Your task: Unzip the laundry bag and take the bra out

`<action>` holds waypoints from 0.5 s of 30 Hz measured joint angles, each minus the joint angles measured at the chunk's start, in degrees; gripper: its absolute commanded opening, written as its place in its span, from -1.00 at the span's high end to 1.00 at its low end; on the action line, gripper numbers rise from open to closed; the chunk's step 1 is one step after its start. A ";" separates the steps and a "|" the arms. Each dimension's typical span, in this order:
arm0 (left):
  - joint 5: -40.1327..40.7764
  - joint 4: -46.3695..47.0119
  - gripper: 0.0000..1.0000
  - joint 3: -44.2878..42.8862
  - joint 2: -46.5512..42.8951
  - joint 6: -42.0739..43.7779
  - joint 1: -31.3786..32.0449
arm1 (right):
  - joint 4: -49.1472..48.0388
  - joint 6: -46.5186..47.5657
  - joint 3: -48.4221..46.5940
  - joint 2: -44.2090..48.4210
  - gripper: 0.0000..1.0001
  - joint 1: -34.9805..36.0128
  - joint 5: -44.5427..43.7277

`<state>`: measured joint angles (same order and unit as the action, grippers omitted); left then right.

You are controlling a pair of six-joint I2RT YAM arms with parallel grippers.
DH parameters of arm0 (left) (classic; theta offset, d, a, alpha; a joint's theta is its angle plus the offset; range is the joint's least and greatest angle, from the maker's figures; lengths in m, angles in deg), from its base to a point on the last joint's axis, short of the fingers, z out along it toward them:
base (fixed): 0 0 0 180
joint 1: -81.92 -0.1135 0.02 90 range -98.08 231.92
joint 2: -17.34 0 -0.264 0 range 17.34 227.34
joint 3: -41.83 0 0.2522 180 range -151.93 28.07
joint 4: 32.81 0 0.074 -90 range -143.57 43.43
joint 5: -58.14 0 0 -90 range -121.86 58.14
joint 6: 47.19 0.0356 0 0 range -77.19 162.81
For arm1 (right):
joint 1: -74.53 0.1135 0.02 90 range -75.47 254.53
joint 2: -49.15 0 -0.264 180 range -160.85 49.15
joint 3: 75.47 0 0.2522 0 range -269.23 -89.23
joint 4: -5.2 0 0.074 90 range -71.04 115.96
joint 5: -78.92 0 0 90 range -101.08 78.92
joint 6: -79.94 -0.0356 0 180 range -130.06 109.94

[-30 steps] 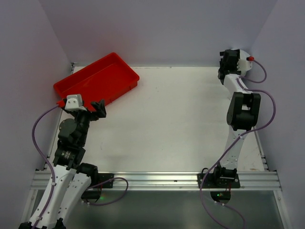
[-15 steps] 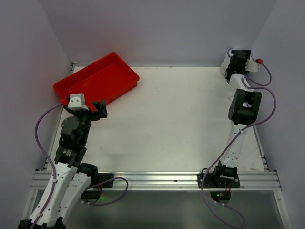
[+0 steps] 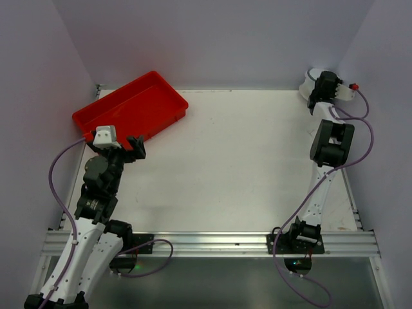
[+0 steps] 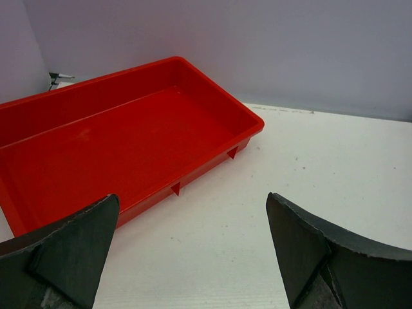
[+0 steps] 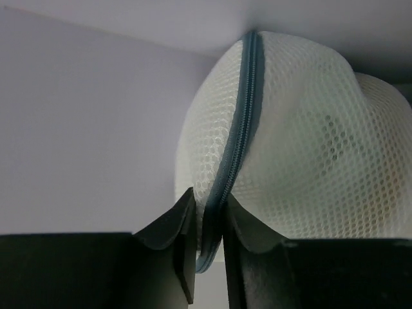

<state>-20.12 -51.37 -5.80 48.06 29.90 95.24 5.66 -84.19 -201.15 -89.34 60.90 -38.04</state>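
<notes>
Our right gripper [image 5: 208, 215] is up in the far right corner of the table [image 3: 244, 161], in the upper right of the top view. Its two fingers are pinched almost together, and they hold the bag [image 5: 290, 148] by its zip [image 5: 241, 116]. In the right wrist view the bag fills the upper right of the frame. It is white mesh, round and puffy, right next to the pale wall [image 5: 84, 129]. The blue-grey zip runs from the top middle down into the narrow gap between the fingers, and the part we see is zipped up. We cannot tell what is inside the mesh. Our left gripper [image 4: 192, 206] is at the left side of the top view, near the red tray [image 4: 129, 141]. Its fingers are spread wide and hold nothing. In the left wrist view the tray sits in the upper left, on the white table.
</notes>
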 measured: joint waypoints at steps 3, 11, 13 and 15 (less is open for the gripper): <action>0.00 -0.02 -1.00 0.00 0.04 0.02 0.00 | -1.92 -0.79 0.20 0.00 1.00 -0.02 1.18; -0.68 -0.04 -1.00 0.00 -0.50 0.02 0.00 | -10.43 -3.50 10.86 2.32 1.00 0.04 9.62; -0.87 -0.02 -1.00 0.00 -0.72 0.02 0.00 | -12.41 -3.56 15.87 4.63 1.00 0.35 12.20; -1.16 -0.07 -1.00 0.00 -0.72 0.02 0.00 | -14.53 -3.48 20.92 7.82 1.00 1.09 14.64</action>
<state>-21.27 -51.44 -5.80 47.34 29.93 95.24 -8.88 -87.67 -180.23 -81.52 62.00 -23.40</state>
